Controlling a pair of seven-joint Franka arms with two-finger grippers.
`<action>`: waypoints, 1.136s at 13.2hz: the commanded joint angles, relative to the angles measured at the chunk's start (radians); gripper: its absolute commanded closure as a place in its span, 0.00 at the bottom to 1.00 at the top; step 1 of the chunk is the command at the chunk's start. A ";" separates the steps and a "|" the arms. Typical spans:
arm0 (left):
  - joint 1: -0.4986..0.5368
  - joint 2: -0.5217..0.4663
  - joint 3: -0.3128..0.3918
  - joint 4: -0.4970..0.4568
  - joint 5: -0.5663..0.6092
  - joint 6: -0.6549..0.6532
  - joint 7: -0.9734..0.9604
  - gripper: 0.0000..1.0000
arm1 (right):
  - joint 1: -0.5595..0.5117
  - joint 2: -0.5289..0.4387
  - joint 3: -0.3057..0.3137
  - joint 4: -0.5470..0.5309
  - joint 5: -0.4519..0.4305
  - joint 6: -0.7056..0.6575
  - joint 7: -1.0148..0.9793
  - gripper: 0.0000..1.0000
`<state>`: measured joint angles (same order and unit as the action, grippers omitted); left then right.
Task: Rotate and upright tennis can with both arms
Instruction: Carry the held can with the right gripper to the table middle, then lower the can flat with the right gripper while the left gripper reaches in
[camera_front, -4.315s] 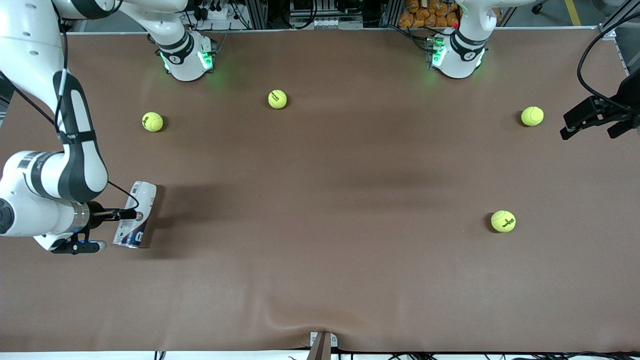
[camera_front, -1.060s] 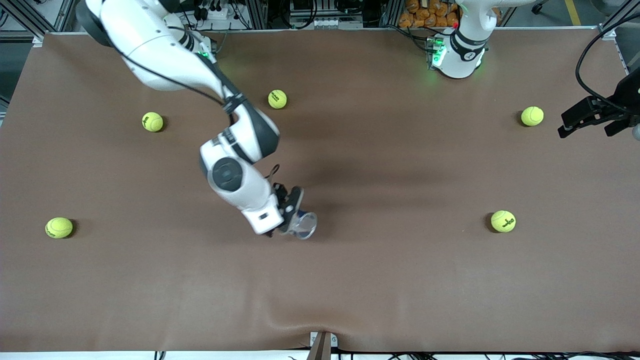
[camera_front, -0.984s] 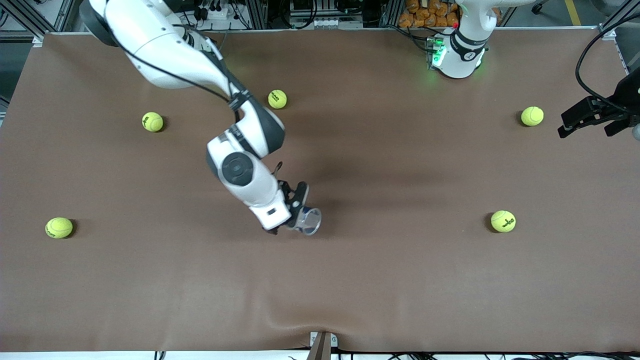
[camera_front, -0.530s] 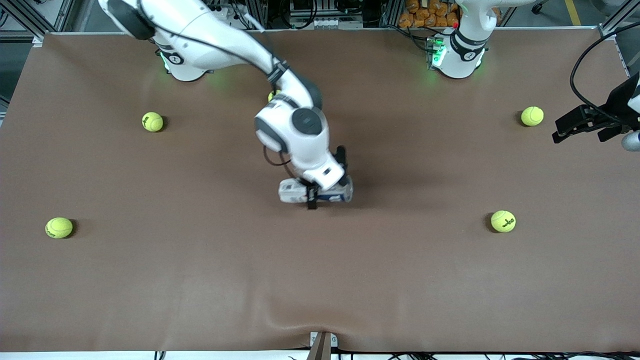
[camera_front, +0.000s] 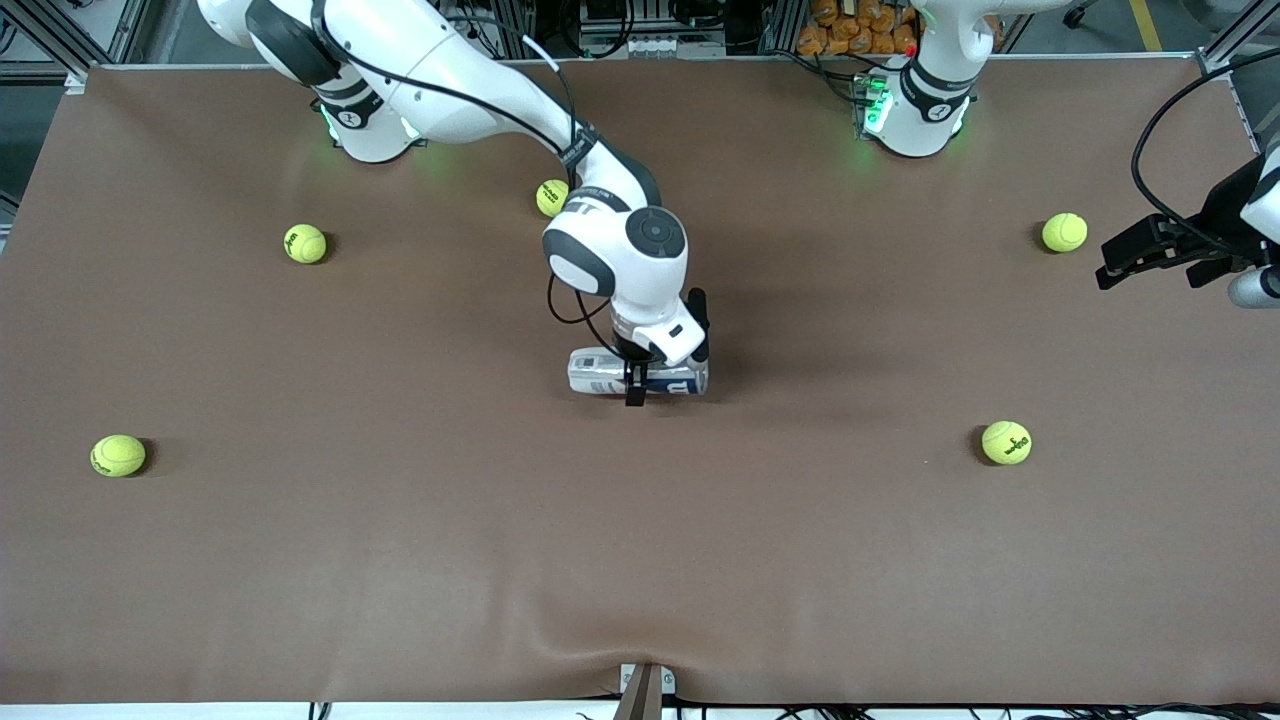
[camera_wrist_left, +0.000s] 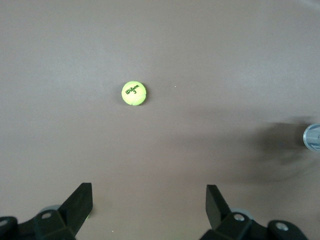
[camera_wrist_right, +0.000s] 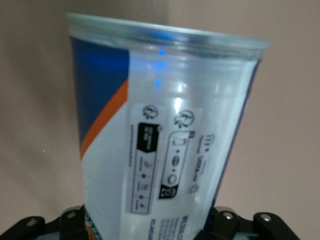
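We note the right gripper (camera_front: 636, 383) clamped around the tennis can (camera_front: 600, 372), which lies on its side over the middle of the brown table (camera_front: 400, 560). One ball (camera_front: 551, 197) sits near that arm's wrist, toward the bases. The left gripper (camera_wrist_left: 149, 206) hangs wide apart over its own end of the table, above a ball (camera_wrist_left: 133, 93). Racks and cables (camera_front: 620, 25) line the table's edge by the bases.

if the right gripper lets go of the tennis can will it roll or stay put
The tennis can lies on its side in the right gripper, so it would probably roll. Its clear wall looks thin and smooth, so likely light, slippery and easy to dent.
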<state>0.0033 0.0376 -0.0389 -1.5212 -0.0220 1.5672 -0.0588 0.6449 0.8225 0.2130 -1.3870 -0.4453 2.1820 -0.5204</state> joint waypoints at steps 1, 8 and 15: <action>0.012 0.016 -0.007 0.007 0.019 -0.007 0.043 0.00 | -0.004 0.032 0.009 0.002 -0.099 0.045 0.023 0.26; 0.014 0.065 -0.007 0.007 0.016 -0.009 0.079 0.00 | -0.016 0.044 0.011 -0.018 -0.105 0.127 0.028 0.00; 0.010 0.113 -0.007 0.009 -0.032 -0.009 0.079 0.00 | -0.019 -0.048 0.028 -0.018 -0.040 0.079 0.164 0.00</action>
<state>0.0067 0.1331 -0.0387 -1.5244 -0.0307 1.5672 0.0020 0.6405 0.8395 0.2190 -1.3757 -0.5096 2.2998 -0.4134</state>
